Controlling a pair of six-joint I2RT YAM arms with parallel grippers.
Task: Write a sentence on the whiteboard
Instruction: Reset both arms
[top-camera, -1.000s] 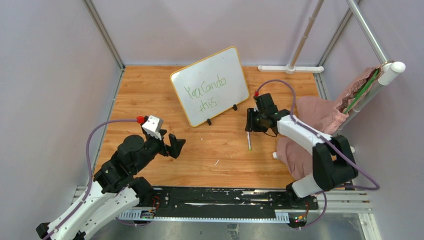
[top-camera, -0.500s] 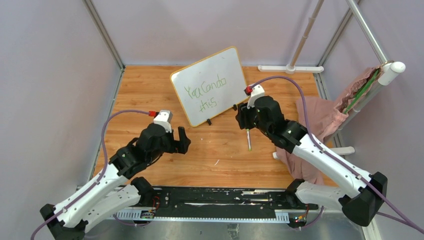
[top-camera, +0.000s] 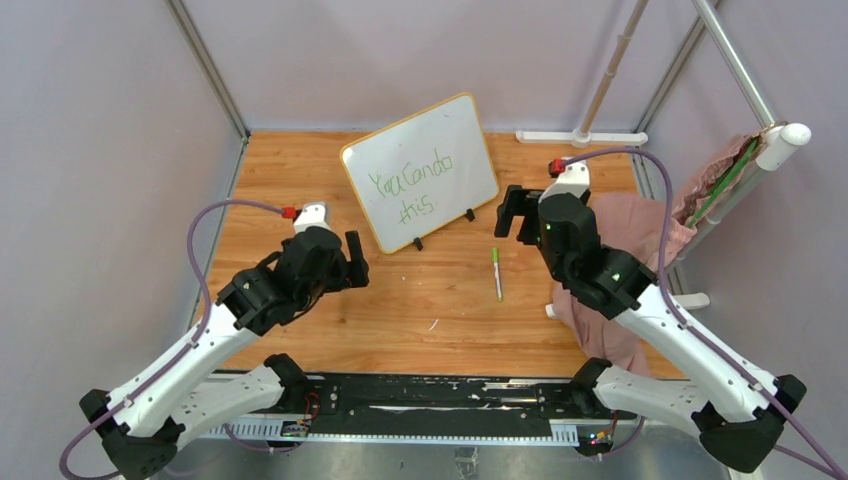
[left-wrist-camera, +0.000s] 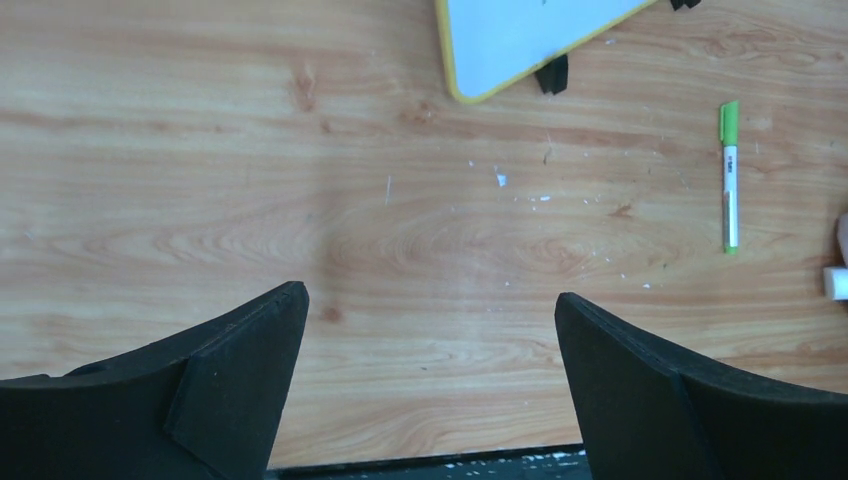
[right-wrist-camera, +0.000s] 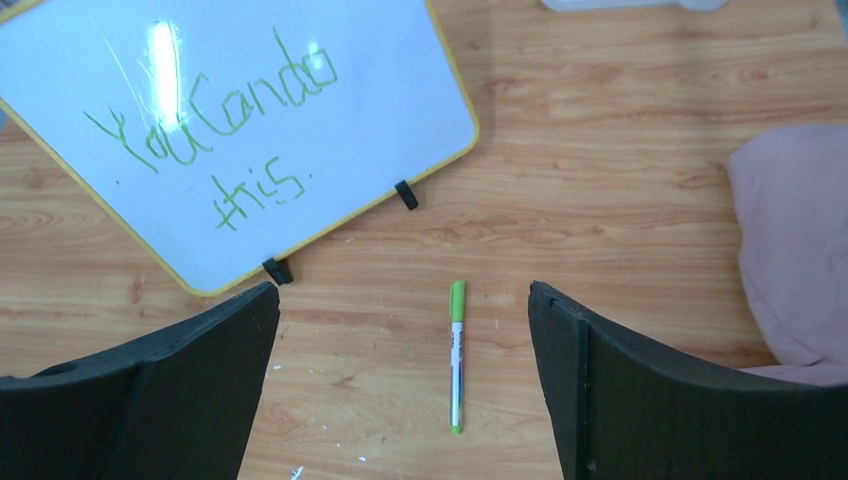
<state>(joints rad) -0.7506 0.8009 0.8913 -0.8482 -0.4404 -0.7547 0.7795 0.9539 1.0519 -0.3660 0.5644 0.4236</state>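
left pincer (left-wrist-camera: 430, 310): spread wide, empty, parked aside to keep clear | right pincer (right-wrist-camera: 404, 295): spread wide, empty, hanging over green marker (right-wrist-camera: 457, 355) | green marker: flat on bench (left-wrist-camera: 200, 150), probably laid down as finished | whiteboard (right-wrist-camera: 400, 130): beyond, propped on clip feet (right-wrist-camera: 405, 194), sentence (right-wrist-camera: 225, 110) complete-looking, facing arms

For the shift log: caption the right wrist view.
Open right gripper over green marker on table, beside whiteboard with green sentence.
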